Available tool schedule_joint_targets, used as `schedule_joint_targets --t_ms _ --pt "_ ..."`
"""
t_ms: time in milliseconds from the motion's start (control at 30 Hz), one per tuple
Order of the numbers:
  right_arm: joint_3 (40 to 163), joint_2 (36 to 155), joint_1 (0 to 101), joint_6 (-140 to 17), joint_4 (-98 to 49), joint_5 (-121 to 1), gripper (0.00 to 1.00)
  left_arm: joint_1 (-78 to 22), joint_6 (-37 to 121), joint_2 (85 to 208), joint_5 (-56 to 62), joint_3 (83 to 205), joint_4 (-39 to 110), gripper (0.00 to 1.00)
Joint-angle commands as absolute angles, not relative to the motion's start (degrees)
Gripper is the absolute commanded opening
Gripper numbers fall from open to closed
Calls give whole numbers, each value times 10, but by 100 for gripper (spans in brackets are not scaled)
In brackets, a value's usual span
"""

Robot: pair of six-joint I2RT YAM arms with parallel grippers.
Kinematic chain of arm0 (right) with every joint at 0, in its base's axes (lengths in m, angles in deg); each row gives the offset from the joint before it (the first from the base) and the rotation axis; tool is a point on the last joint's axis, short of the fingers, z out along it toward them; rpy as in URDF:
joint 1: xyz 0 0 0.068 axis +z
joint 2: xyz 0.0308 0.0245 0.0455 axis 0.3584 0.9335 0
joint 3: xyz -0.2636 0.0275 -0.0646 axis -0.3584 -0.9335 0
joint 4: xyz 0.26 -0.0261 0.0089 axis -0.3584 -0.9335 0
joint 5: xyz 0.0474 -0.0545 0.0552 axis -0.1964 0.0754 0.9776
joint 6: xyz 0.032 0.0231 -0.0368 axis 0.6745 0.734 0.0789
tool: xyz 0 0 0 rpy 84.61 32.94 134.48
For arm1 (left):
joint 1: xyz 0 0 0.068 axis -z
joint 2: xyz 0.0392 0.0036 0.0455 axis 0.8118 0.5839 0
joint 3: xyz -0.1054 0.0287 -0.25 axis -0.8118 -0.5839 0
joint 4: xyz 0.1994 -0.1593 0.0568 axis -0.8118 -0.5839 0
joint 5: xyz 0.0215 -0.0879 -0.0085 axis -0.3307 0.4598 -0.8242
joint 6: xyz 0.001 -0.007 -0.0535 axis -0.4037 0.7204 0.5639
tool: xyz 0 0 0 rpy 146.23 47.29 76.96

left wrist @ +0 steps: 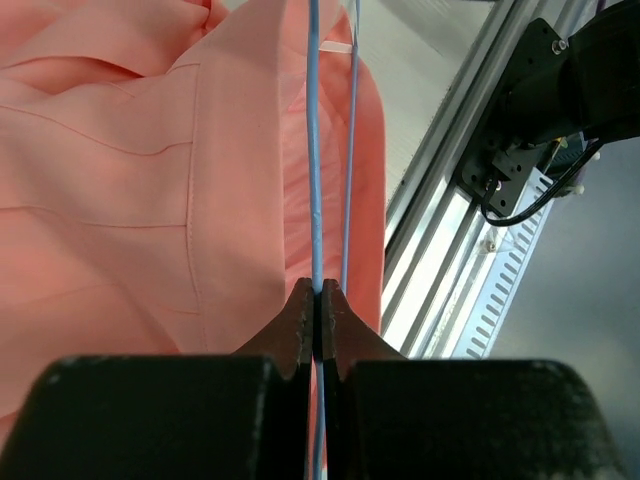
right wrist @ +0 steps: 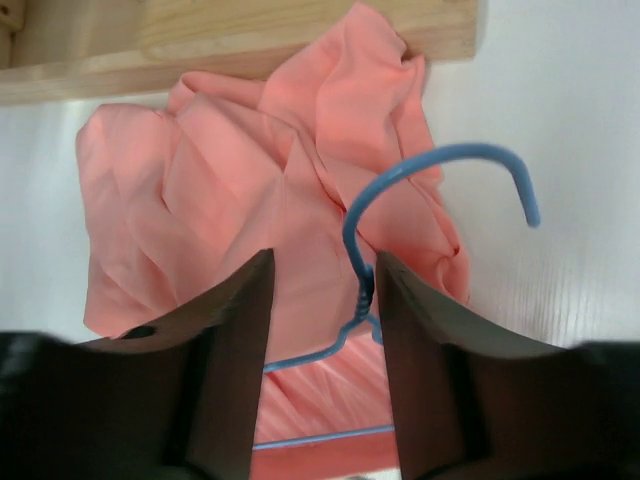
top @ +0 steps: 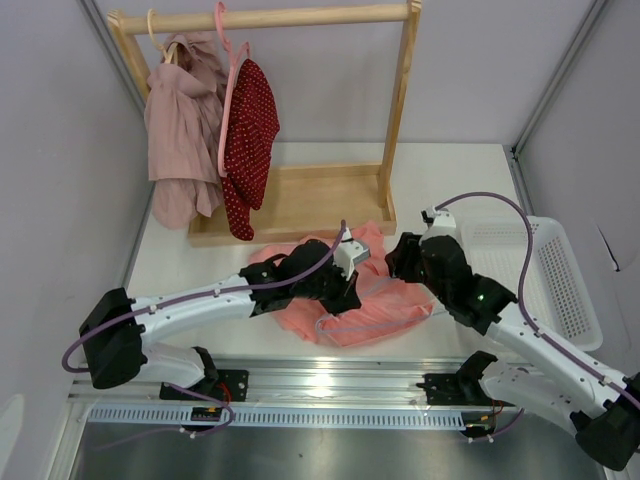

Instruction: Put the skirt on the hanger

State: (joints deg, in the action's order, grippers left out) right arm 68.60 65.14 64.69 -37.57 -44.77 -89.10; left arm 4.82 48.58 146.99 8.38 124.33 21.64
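Skirt lies crumpled just in front of the rack, hanger on top; left gripper is clamped on its wire, right gripper stands wide astride the neck, and should close there before fabric is threaded.

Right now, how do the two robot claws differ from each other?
The left gripper is shut, pinching the blue hanger by a straight stretch of wire; the right gripper is open, holding nothing, its fingers framing the twisted neck below the hook. Both are over the skirt.
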Motion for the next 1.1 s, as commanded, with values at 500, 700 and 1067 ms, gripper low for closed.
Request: schedule_joint_targets --t_ms 500,700,1067 --pt "656 617 519 -463 -406 -559 69 0 427 1448 132 1184 330 0" --pt "644 614 515 -468 -399 -560 67 -12 417 1444 151 1173 334 0" --pt "648 663 512 -491 -366 -550 57 -24 400 1434 179 1166 352 0"
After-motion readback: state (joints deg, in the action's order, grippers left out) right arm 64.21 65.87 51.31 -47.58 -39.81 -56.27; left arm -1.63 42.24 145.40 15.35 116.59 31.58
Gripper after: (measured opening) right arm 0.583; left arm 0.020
